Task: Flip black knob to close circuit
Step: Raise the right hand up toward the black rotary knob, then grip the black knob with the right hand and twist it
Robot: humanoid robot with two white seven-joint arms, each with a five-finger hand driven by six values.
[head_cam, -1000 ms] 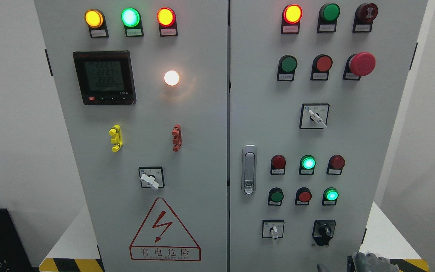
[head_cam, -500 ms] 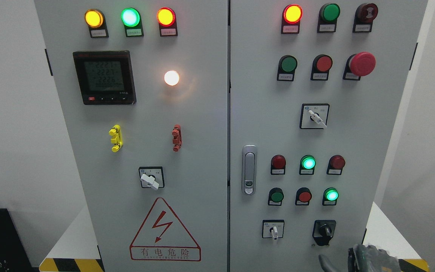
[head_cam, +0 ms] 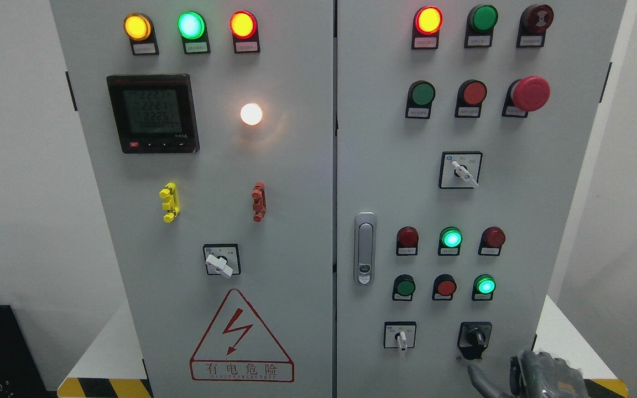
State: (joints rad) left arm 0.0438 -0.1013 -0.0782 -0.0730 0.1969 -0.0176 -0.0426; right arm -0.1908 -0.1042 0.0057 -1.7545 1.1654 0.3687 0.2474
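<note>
The black knob (head_cam: 474, 338) sits at the lower right of the grey cabinet's right door (head_cam: 385, 166), on a black square plate, its handle tilted a little to the right. My right hand (head_cam: 517, 376) comes up from the bottom edge, just below and to the right of the knob and not touching it. One dark finger (head_cam: 478, 378) sticks out to the left, apart from the rest of the hand, and holds nothing. The left hand is out of sight.
A white selector switch (head_cam: 401, 337) is left of the knob, with red and green push buttons (head_cam: 445, 287) above it. The silver door latch (head_cam: 364, 249) is further left. A red mushroom button (head_cam: 530, 93) sits higher up. White table edges (head_cam: 567, 342) flank the cabinet.
My right hand has risen from the bottom edge toward the black knob, and more of it shows now. The knob and the lights are unchanged.
</note>
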